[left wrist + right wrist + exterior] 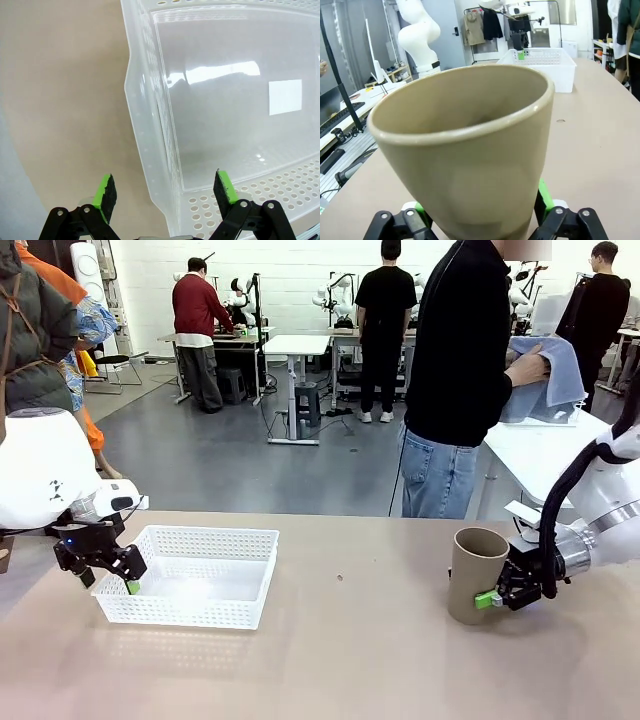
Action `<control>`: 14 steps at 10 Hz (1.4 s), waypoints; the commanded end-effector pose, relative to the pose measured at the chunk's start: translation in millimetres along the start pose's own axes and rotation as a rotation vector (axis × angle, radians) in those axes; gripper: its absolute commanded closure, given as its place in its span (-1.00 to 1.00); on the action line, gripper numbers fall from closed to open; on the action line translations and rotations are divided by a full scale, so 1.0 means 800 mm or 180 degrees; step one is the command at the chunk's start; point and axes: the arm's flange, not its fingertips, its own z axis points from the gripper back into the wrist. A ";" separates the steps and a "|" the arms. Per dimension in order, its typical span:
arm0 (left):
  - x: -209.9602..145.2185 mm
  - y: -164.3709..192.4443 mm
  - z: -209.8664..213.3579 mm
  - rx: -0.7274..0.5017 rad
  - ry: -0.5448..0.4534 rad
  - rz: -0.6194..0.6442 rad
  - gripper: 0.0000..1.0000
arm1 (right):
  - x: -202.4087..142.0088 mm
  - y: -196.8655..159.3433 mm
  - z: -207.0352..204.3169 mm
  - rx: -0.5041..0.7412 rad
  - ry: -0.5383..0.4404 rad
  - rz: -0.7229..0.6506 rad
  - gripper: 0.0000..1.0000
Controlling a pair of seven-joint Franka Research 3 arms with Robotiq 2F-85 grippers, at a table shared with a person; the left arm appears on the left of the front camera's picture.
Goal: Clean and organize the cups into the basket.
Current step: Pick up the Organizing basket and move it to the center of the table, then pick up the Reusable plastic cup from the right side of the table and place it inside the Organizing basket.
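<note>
Right fingers (543,192) sat nearest, at the bottom edge of the right wrist frame. They were clamped on the lower body of the tan cup (470,165), one green pad on each side. In the front frame the tan cup (472,575) stood upright, mouth up, on the worktop (330,660) at lower right, with the right fingers (485,598) gripping it from the side near its base. We judged the low side grip was for lifting it clear and carrying it across.

The basket (210,532) sat at lower left, well apart from the cup, and nothing lay in the part we could see. At the bottom of the left wrist frame the left fingers (105,192) stood apart and straddled the basket (150,125) wall, one pad outside and one inside. Neither pad looked pressed to the plastic, so nothing was held. In the front frame the left fingers (132,586) were at the basket's left end. We guessed they were there to pinch and steady it, or to reposition it for the drop.

The cup was not yet in the basket.
</note>
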 end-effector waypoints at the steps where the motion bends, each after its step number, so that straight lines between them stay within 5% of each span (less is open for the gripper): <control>1: 0.004 0.000 0.002 0.0117 -0.0076 -0.0029 0.20 | -0.001 -0.003 -0.004 0.0100 0.0019 0.0189 0.17; 2: 0.002 -0.001 0.003 0.0111 -0.0077 -0.0047 0.20 | 0.001 -0.001 -0.002 0.0062 -0.0002 0.0195 0.34; 3: 0.000 -0.001 0.004 0.0124 -0.0058 -0.0077 1.00 | 0.000 0.000 0.000 0.0041 -0.0015 0.0194 1.00; 4: -0.001 -0.002 0.005 0.0124 -0.0055 -0.0055 0.29 | 0.000 0.001 0.001 0.0037 -0.0023 0.0201 1.00; 5: -0.002 -0.003 0.006 0.0118 -0.0027 -0.0042 1.00 | -0.001 0.002 0.001 0.0031 -0.0024 0.0207 1.00; 6: -0.003 -0.004 0.007 0.0107 0.0007 -0.0024 1.00 | -0.001 0.003 0.003 0.0020 -0.0027 0.0223 0.54; 7: -0.004 -0.003 0.009 0.0035 0.0068 0.0106 1.00 | 0.000 0.004 0.005 0.0006 -0.0042 0.0243 0.54; 8: -0.005 -0.002 0.010 0.0022 0.0078 0.0191 1.00 | 0.000 0.004 0.006 -0.0004 -0.0053 0.0256 1.00; 9: -0.006 -0.002 0.010 0.0007 0.0068 0.0229 1.00 | -0.001 0.004 0.007 -0.0003 -0.0066 0.0269 0.54; 10: -0.007 -0.001 0.010 -0.0019 0.0063 0.0250 1.00 | -0.001 0.004 0.008 0.0001 -0.0079 0.0269 1.00; 12: -0.008 -0.002 0.010 -0.0024 0.0058 0.0264 1.00 | 0.001 0.005 0.007 0.0017 -0.0082 0.0305 1.00; 13: -0.008 -0.004 0.009 -0.0005 0.0050 0.0276 1.00 | 0.003 0.006 0.008 -0.0017 -0.0085 0.0338 0.54; 14: -0.006 -0.012 0.009 0.0003 0.0003 0.0293 1.00 | 0.012 0.009 0.010 -0.0178 -0.0148 0.0267 -0.25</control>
